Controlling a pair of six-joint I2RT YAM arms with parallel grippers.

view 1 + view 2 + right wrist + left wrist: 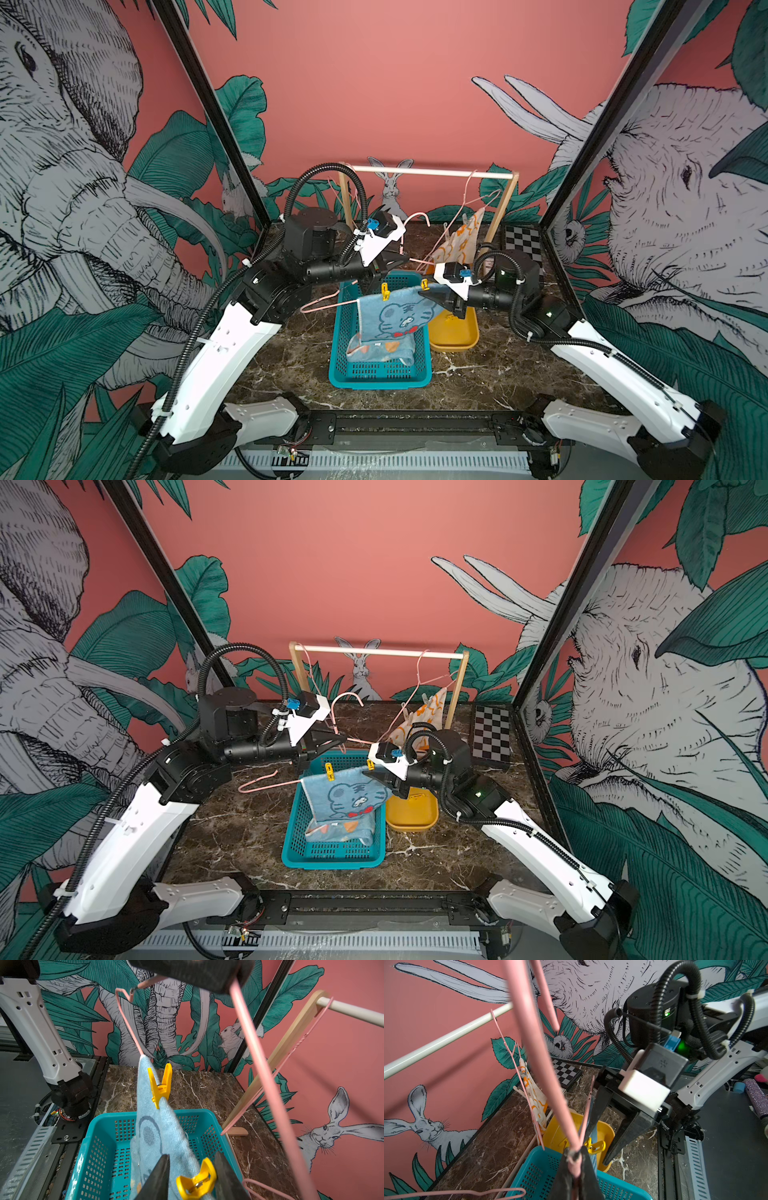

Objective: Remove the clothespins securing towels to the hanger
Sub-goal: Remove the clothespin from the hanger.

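Observation:
A blue towel with a cartoon tiger [399, 316] hangs from a pink hanger [328, 301] over the teal basket. Two yellow clothespins pin it on, one [385, 291] near its left end and one [424, 284] at its right end. My left gripper [574, 1154] is shut on the hanger's neck [529, 1043] and holds it up. My right gripper [192, 1156] straddles the right-end clothespin [195, 1180]. One finger touches a handle and a gap shows at the other. The other clothespin [160, 1084] stands farther along the towel [158, 1132].
A cream towel with orange flowers [461, 241] hangs on a second hanger from the wooden rack [428, 171]. A light blue towel [386, 349] lies in the teal basket [380, 378]. The yellow tray [453, 345] holds a clothespin [451, 319]. A checkerboard [523, 243] sits back right.

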